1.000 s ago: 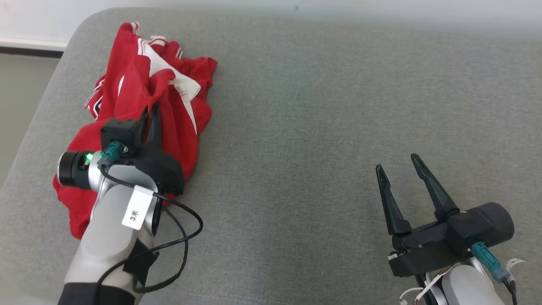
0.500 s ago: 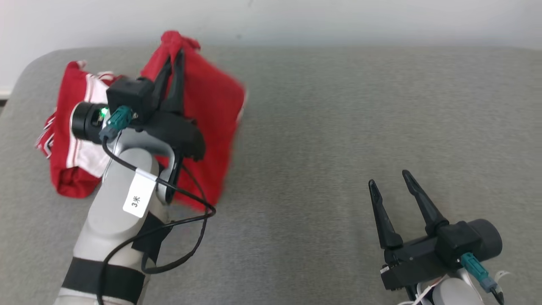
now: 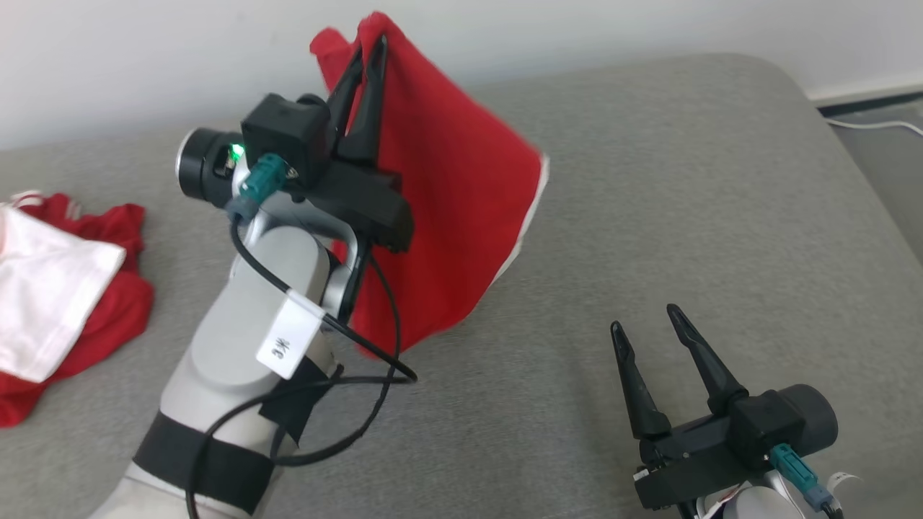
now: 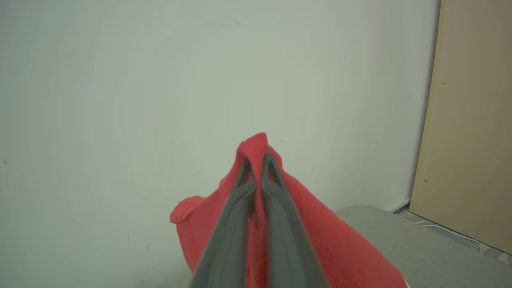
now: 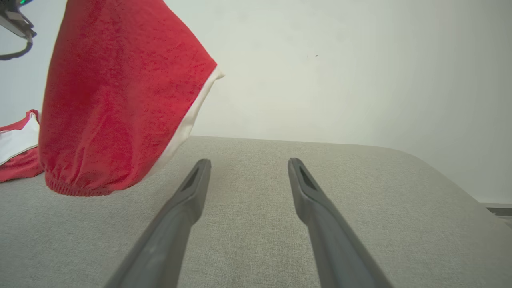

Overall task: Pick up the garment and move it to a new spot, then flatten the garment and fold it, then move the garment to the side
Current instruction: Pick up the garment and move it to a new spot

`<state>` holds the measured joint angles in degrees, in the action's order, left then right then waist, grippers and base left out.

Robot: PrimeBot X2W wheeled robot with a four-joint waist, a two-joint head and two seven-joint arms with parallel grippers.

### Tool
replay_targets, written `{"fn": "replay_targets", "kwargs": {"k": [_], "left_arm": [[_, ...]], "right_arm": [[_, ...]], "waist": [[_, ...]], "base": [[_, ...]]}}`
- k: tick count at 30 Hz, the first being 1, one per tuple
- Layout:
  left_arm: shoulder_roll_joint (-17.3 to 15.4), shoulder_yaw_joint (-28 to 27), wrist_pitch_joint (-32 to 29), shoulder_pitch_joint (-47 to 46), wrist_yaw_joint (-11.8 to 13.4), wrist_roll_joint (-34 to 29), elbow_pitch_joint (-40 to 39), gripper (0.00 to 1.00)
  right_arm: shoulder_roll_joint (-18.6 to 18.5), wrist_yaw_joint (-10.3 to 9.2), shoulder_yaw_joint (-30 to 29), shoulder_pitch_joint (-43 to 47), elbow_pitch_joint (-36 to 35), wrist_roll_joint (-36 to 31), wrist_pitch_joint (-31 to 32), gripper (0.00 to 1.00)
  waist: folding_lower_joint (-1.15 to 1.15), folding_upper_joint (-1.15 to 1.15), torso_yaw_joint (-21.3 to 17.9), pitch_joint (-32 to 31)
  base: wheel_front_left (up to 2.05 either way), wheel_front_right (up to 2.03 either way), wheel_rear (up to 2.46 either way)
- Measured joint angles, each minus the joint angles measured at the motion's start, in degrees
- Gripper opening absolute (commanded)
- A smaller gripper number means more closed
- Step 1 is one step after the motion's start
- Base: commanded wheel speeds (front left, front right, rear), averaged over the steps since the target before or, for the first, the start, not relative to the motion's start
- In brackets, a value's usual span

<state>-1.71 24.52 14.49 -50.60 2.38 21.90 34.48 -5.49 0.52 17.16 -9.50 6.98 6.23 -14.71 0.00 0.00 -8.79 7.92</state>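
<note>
- At the left edge of the head view, a second red and white garment (image 3: 65, 288) lies on the grey padded surface (image 3: 649, 180), cut off by the frame; the right wrist view catches just a corner of it (image 5: 18, 152)
- Behind the left forearm, part of the lifted red garment (image 3: 447, 216) is hidden; in the right wrist view its top runs out of frame (image 5: 116, 100), and whether its gathered lower hem touches the surface cannot be told
- On the black cable (image 3: 360, 375) beside that forearm sits a white tag (image 3: 287, 346); it shows a "3" and a second character too blurred to read
- Left hand (image 3: 369, 45): raised well above the surface, fingers pressed almost together and pinching a bunched fold of the red garment at their tips; the left wrist view shows the cloth poking up between them (image 4: 257, 160) and draping down either side (image 4: 320, 248) before a pale wall (image 4: 120, 80)
- Red garment: hangs from that pinch as a broad panel with white trim on its right edge, over the middle of the surface, well apart from the other garment
- Right hand (image 3: 645, 317): low at the lower right, fingers spread wide with nothing between them (image 5: 249, 161); it touches no cloth
</note>
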Motion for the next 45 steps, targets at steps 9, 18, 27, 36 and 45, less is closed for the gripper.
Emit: {"fn": "replay_targets", "kwargs": {"k": [9,18,27,36,45], "left_arm": [[-0.1,7.28,0.0,1.86,1.88,3.01,3.65,0.0],[-0.35,12.24,0.0,4.24,2.74,3.79,9.01,0.0],[-0.53,18.19,0.0,5.37,3.23,6.8,10.93,0.44],[-0.49,21.52,0.0,5.39,3.43,10.09,11.04,1.0],[-0.47,22.29,0.0,6.77,2.58,10.72,10.38,1.0]], "right_arm": [[0.21,0.18,-0.63,-0.75,-0.37,0.46,0.0,1.0],[0.8,1.04,-0.36,-2.62,0.78,0.82,0.0,1.0],[1.3,1.55,0.81,-3.93,2.65,0.83,0.0,1.0],[1.35,1.82,-0.05,-3.63,3.75,0.9,0.0,1.0],[0.57,1.42,-2.3,-2.13,3.91,0.91,0.01,1.0]], "waist": [[0.0,0.0,-5.18,2.35],[0.01,0.0,-6.37,5.73],[0.01,0.0,-6.59,5.42],[0.01,0.0,-6.49,4.05],[0.01,0.0,-3.74,2.31]], "base": [[0.0,0.0,0.0],[0.0,0.0,0.0],[0.0,0.0,0.0],[0.0,0.0,0.0],[0.0,0.0,0.0]]}}
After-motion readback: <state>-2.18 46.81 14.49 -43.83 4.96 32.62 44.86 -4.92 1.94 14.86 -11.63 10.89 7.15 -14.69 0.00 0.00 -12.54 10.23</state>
